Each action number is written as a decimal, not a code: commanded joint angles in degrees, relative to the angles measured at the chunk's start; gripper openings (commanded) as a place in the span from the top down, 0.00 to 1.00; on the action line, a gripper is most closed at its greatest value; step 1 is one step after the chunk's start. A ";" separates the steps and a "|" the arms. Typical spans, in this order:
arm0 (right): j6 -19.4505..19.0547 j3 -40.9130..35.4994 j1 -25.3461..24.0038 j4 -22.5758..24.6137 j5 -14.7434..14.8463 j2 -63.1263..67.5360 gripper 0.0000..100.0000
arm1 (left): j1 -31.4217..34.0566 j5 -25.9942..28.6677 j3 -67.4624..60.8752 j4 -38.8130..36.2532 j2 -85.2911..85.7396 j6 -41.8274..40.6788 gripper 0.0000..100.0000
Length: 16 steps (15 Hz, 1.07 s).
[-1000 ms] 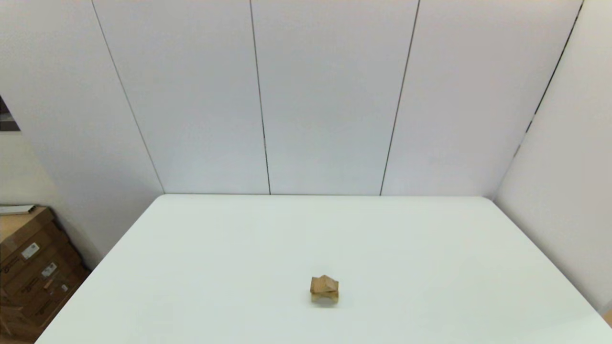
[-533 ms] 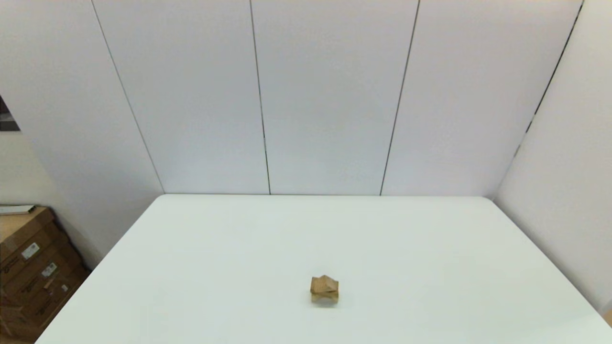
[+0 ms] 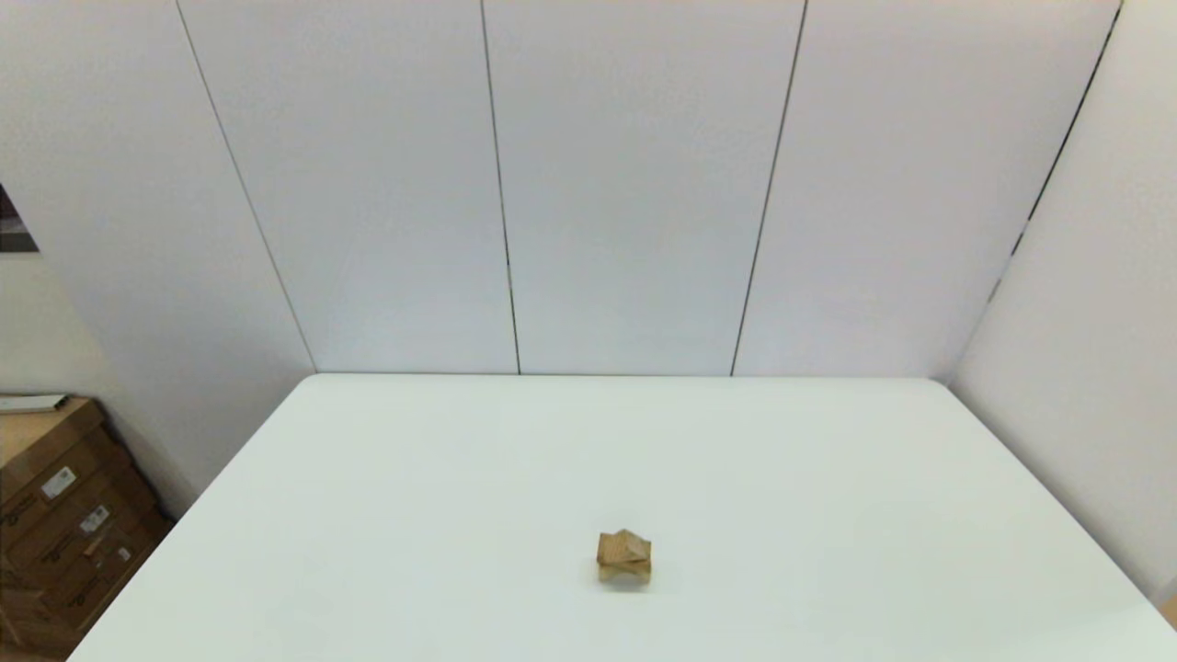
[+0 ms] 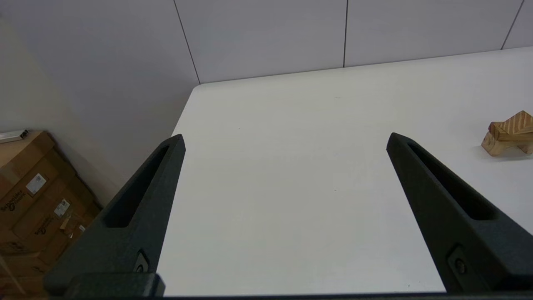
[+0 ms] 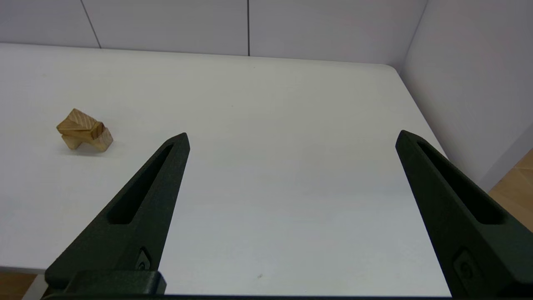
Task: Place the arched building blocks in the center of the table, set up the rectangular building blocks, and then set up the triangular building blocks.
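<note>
Only my left gripper has moved slightly since a second ago: my stack of three blocks stands as it did, both arms parked back at the near edge.

From my head camera the blocks merge into one small brown lump on the table (image 3: 828, 478), near its middle and toward me; neither arm shows there. My wrist cameras split it up: the arched building blocks (image 5: 92, 142) stands on its two legs, the rectangular building blocks (image 5: 81, 129) lies across it, and the triangular building blocks (image 5: 78, 117) sits on top. Left gripper (image 4: 284, 139) and right gripper (image 5: 292, 136) both hang with fingers spread wide, holding nothing, well apart from the stack. White tabletop lies open on all sides, grey panel walls close behind and right, cardboard boxes (image 3: 64, 524) off the left edge.
</note>
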<state>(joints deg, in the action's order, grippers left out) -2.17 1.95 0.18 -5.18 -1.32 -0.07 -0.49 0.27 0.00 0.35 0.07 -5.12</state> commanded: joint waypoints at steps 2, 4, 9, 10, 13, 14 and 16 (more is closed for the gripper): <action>-0.03 -0.02 -0.01 0.00 0.00 0.07 0.00 | -0.04 0.00 0.00 0.00 -0.07 0.02 0.00; -0.12 -0.02 -0.01 0.00 0.00 -0.01 0.00 | -0.04 0.00 0.00 0.00 -0.07 0.02 0.00; -0.03 -0.02 -0.01 0.00 0.53 -0.01 0.00 | 0.05 0.00 0.00 0.00 -0.07 0.02 0.00; -0.12 -0.02 -0.01 0.00 0.53 0.07 0.00 | -0.04 0.00 0.00 0.00 -0.07 0.02 0.00; 0.15 -0.02 -0.01 0.17 0.53 -0.01 0.00 | 0.05 0.00 0.00 0.00 -0.07 0.02 0.00; 0.15 -0.02 -0.01 0.17 0.53 0.07 0.00 | -0.04 0.00 0.00 0.00 -0.07 0.02 0.00; 0.06 -0.02 -0.01 0.17 0.53 -0.01 0.00 | 0.05 0.00 0.00 0.00 -0.07 0.02 0.00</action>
